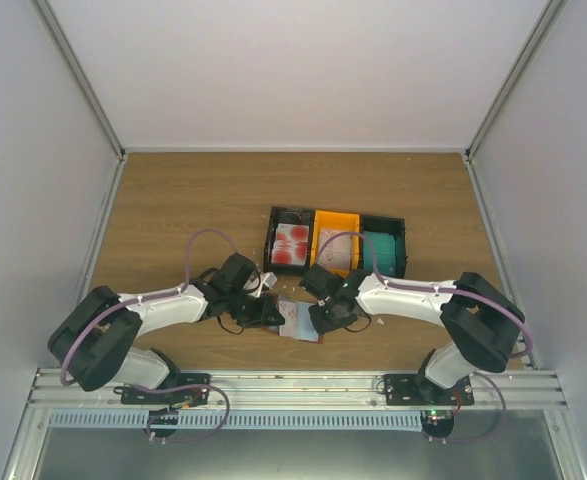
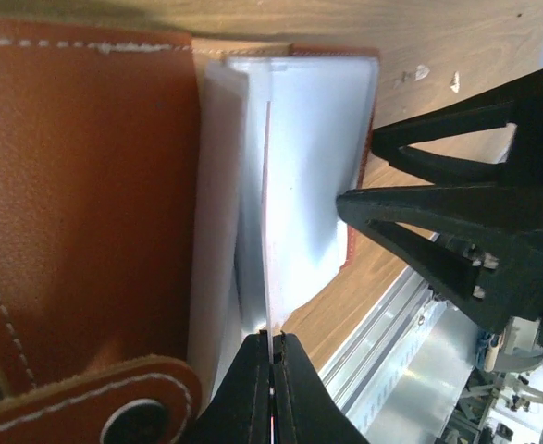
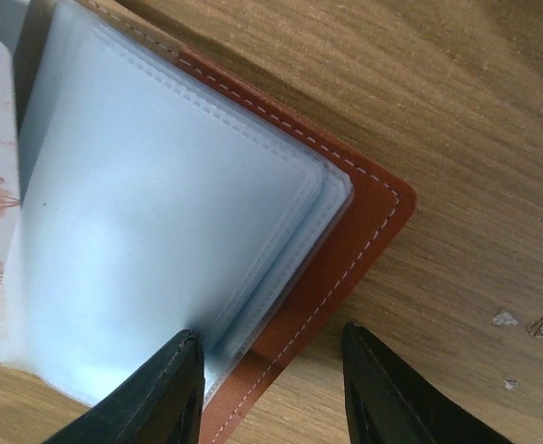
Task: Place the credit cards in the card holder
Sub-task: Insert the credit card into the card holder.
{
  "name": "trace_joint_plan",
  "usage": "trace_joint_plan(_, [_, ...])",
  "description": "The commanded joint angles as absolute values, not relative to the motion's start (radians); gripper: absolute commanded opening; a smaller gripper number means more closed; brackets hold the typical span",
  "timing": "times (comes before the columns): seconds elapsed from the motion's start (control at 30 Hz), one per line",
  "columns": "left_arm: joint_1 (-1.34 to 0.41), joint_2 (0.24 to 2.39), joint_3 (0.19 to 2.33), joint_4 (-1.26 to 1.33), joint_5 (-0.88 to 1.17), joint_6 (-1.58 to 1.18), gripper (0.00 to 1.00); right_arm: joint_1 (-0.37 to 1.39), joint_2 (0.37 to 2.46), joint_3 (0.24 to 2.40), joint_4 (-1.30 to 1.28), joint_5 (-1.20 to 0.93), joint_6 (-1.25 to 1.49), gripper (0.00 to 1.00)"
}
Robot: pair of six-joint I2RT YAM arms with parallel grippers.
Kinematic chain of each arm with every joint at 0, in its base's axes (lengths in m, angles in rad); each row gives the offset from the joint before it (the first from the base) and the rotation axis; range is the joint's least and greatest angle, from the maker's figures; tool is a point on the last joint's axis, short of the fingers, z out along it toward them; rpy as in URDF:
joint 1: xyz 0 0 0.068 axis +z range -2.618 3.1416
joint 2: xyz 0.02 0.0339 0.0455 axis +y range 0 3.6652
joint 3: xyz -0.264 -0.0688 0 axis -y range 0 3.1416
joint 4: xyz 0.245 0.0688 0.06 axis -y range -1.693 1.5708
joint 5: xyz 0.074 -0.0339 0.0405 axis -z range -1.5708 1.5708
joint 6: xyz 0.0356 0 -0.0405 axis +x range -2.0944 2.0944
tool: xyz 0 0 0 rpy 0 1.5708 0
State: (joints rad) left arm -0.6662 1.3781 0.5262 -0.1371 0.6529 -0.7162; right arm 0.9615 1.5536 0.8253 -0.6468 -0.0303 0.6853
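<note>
We pinch a card edge-on in the left gripper, with the wallet just ahead. The right gripper, spread, straddles its corner. Tilted, the card may buckle against the sleeves or miss its slot.

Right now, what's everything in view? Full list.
card holder: 1, brown leather, pale-blue pockets, open between the arms
held card: 1, white, edge-on at the pockets
red-blotched cards: count unclear, white, left tray
pale card: 1 seen, beige, orange tray
teal cards: count unclear, right tray
trays: 3, black-orange-black, row behind holder
scraps: few, white, table
table: 1, brown wood
left fingers: shut on held card
right fingers: open, straddling holder's corner
</note>
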Motion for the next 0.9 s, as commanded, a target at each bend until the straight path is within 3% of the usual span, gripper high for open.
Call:
trace_joint_plan(0.0, [-0.661,1.412,0.511,-0.096,0.675,-0.762,0.0,0.968,1.597,0.822,-0.673,-0.002,0.681,0.41])
trace_joint_plan(0.43, [-0.66,1.497,0.523,-0.046,0.696,-0.755,0.0,0.968,1.611,0.814,-0.658,-0.003,0.684,0.37])
trace_joint_plan(0.87, [-0.674,1.572,0.572,-0.055,0.683,-0.667,0.14,0.968,1.625,0.816,-0.641,-0.017,0.678,0.34])
